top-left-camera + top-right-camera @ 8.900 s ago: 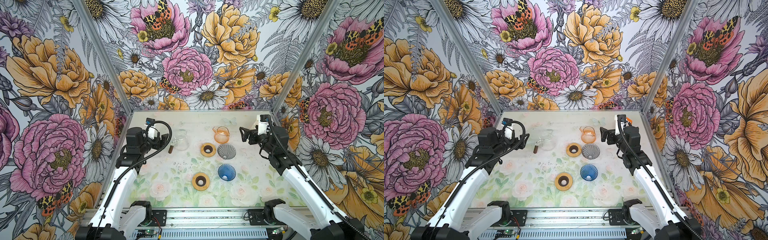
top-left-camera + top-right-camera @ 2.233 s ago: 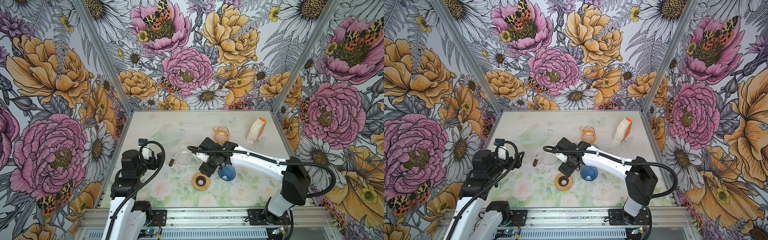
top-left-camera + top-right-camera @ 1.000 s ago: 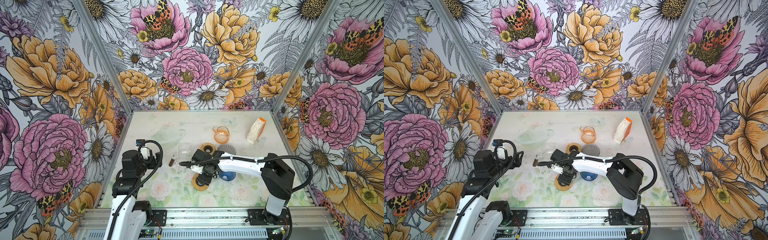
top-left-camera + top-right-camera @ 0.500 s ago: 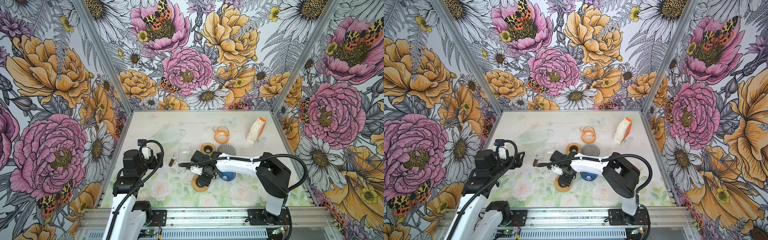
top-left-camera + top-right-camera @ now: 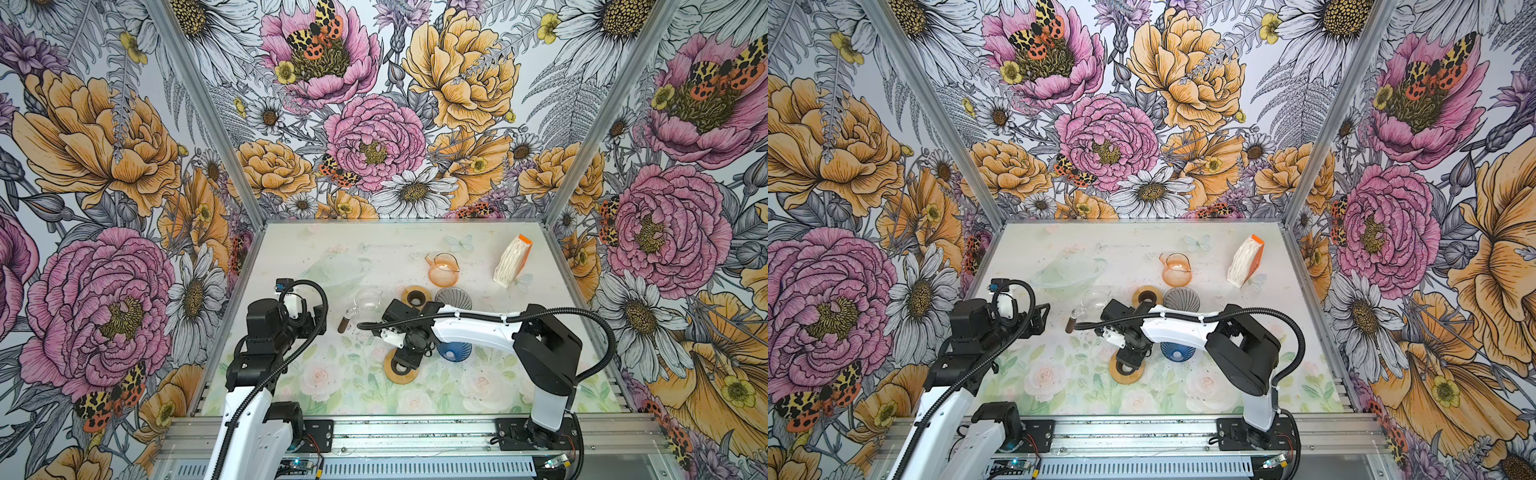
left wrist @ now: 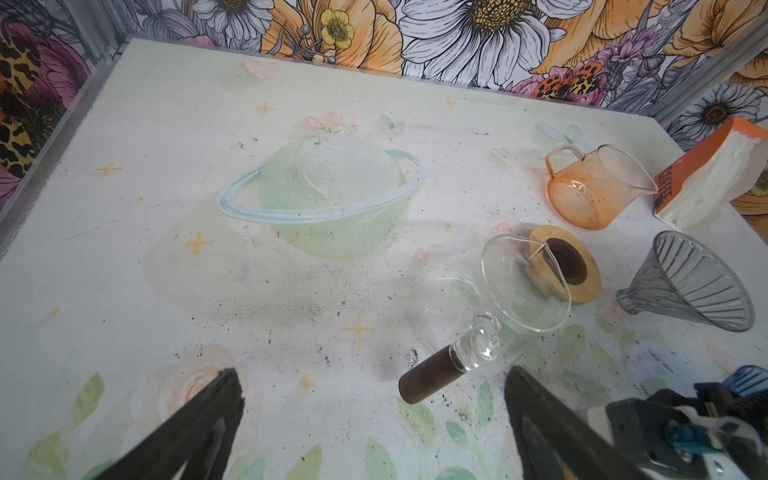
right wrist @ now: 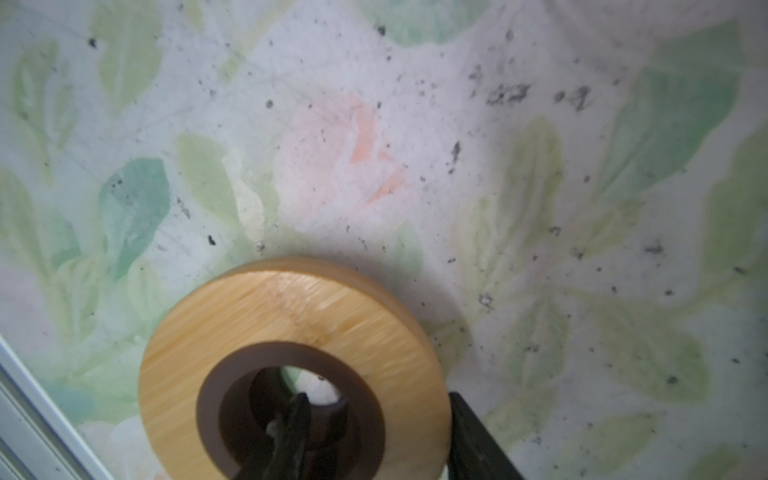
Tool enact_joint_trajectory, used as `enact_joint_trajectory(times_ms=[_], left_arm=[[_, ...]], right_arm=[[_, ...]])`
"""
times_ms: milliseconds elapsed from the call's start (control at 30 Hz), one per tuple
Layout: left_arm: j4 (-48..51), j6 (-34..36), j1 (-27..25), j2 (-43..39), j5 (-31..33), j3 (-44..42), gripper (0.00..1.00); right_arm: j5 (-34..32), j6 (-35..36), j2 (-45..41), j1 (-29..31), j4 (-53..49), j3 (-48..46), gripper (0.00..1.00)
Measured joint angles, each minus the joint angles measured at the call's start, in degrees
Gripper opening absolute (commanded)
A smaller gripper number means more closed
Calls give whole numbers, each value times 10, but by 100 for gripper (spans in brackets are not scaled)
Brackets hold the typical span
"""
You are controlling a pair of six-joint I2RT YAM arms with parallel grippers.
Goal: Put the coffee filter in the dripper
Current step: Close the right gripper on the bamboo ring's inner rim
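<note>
Furthest left, the left claw (image 5: 1042, 319) hangs above the worktop (image 5: 374, 245) with its jaws spread wide and nothing between them. Next comes a clear glass server (image 5: 368, 298) with a brown handle (image 5: 343, 325), just ahead of that claw in the left wrist view. Toward the middle, the right claw (image 7: 382, 438) straddles the wall of the near wooden ring (image 7: 291, 316): one finger stands in the dark centre hole, the other just outside the rim. Whether they pinch the ring I cannot tell. A blue dripper (image 5: 456, 352) sits just beside the ring, partly under the right arm. Behind these, a second wooden ring (image 5: 415, 297) and a grey ribbed dripper (image 5: 454, 296) stand side by side, with an orange glass jug (image 5: 443, 272) beyond them. Far right, the pack of coffee filters (image 5: 512, 261) lies toward the back of the worktop, untouched and apart from both drippers.
</note>
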State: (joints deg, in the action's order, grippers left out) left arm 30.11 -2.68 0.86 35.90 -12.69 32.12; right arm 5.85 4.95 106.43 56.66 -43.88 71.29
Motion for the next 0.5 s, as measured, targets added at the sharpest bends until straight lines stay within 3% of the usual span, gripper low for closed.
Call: enact_joint_trajectory(times_ms=[500], left_arm=[[0,0,-3,9,-5,0,99]], right_arm=[[0,-8,-2,-4,0,3,34]])
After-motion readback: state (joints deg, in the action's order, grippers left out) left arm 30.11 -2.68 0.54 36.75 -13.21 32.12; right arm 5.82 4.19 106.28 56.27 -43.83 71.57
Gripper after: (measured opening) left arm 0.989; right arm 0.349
